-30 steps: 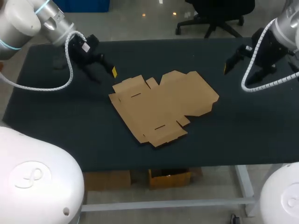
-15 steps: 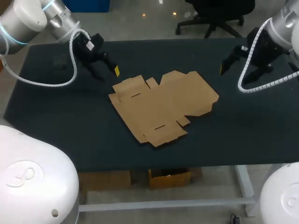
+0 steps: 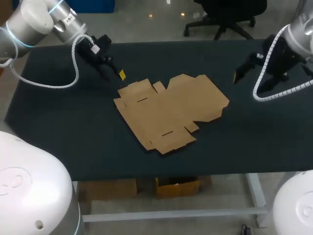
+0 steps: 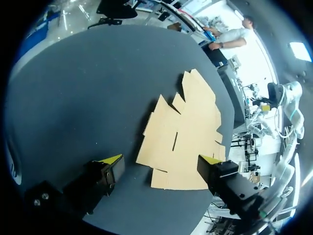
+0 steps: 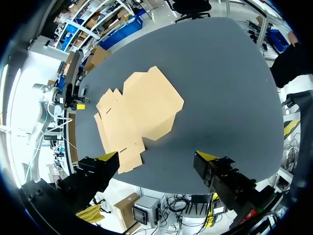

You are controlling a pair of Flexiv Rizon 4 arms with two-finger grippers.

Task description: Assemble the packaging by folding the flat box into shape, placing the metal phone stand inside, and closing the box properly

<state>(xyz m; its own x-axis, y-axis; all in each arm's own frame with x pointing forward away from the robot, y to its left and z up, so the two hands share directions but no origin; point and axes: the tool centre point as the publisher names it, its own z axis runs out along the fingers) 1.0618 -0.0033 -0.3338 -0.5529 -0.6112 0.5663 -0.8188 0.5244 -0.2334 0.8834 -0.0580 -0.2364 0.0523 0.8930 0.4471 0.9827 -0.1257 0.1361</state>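
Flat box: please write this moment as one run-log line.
flat box unfolded on table | left jaws open, empty, near box corner | right jaws open, empty, apart | folding not begun

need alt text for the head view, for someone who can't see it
A flat, unfolded cardboard box lies in the middle of a dark table. The left arm's claw hovers open just beyond the box's far left corner, and the right arm's claw hangs open off to the box's right. Neither touches the box.
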